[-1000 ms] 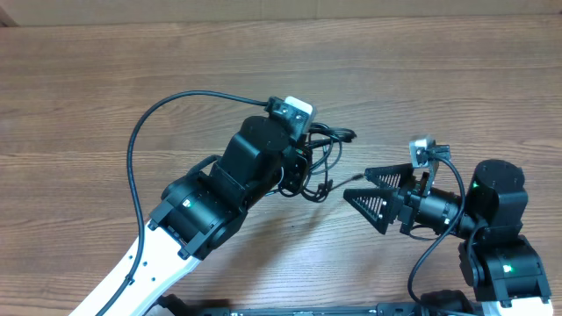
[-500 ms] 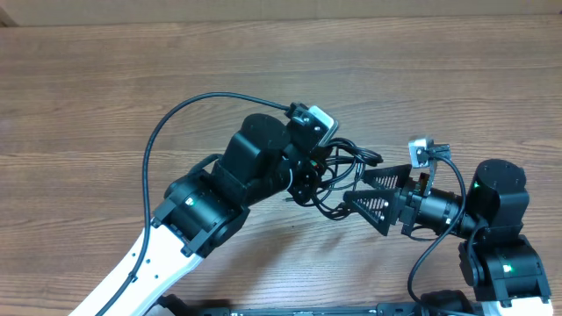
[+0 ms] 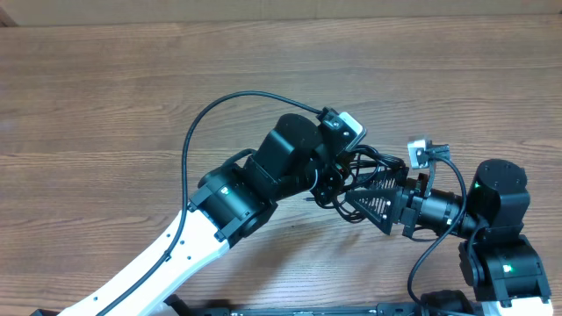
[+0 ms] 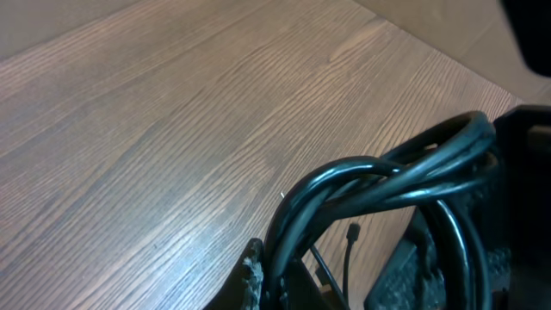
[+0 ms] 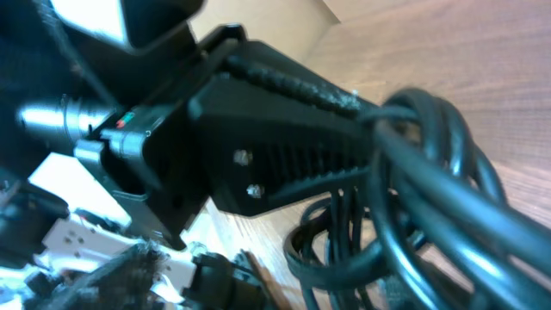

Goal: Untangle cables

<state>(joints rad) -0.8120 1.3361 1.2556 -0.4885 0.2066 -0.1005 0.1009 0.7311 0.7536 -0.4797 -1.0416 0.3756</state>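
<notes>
The cables (image 3: 349, 175) are a knotted bundle of thin black wires, held high above the wooden table between the two arms. My left gripper (image 3: 330, 180) is shut on the bundle. In the left wrist view the looped cables (image 4: 387, 176) rise out of its jaws (image 4: 275, 284). My right gripper (image 3: 367, 195) is open, its two triangular fingers spread on either side of the bundle's right end. In the right wrist view the cable loops (image 5: 430, 198) fill the frame beside the right gripper's black finger (image 5: 284, 155). Plug tips are mostly hidden.
The brown wooden table (image 3: 132, 88) extends far to the left and back. The left arm's thick black cable (image 3: 198, 132) arcs over the table. A small grey camera (image 3: 420, 151) sits on the right wrist. The left arm reaches in from the front left, the right arm from the front right.
My left arm has carried the cable bundle to the right, from the table's middle into the gap between the right gripper's open fingers. The right arm has stayed in place.
</notes>
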